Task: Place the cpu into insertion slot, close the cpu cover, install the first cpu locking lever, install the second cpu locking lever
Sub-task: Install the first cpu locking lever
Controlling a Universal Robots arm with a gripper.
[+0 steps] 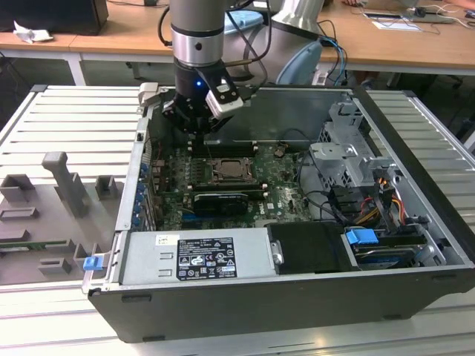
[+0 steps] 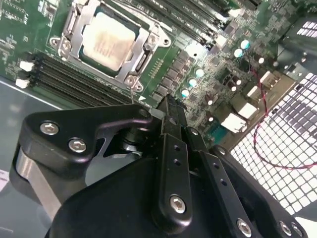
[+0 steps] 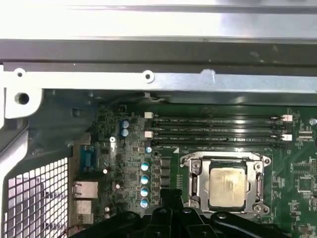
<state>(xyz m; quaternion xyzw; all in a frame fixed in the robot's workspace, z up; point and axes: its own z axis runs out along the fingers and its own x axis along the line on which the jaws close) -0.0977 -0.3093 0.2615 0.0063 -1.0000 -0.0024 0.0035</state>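
The cpu point(image 3: 227, 186) lies flat in its socket, with the cpu cover point(image 3: 223, 160) down around it as a silver frame. Just beside the cpu run the black memory slots point(image 3: 218, 130), and beyond them the case rail point(image 3: 148, 77) closes that side. The air straight over the cpu is free. The arm point(image 1: 197, 30) stands almost upright over the case. The gripper point(image 2: 171, 106) hangs off to one side of the cpu, near a row of blue-capped capacitors point(image 3: 144, 184) and above the board point(image 3: 302, 183). Its fingers meet in one narrow tip, pinched together on nothing.
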